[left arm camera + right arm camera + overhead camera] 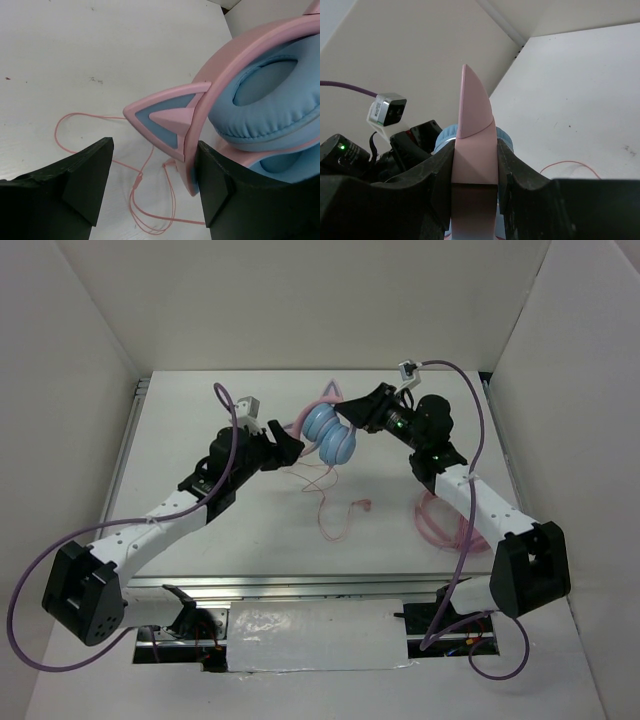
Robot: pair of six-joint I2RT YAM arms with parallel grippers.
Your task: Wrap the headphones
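Looking down from above, you see the headphones (330,438) at the table's (250,535) far middle, between left gripper (293,447) and right gripper (348,418), cable (328,502) trailing below. Left wrist: your jaws stand spread around the pink headband (210,90). Right wrist: your fingers (437,175) clamp that headband.

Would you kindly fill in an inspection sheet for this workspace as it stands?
Surface: white table, a few small marks.
Job's things: headphones held up between the arms; thin pink cable trailing loose on the table.
Clutter: pink coiled loops beside the right arm; crinkled white sheet at the near edge.
Grippers: right gripper jaws clamped on the headphones; left gripper jaws open around the cat ear.
Cables: purple arm cables hanging free.
Surroundings: plain white walls.
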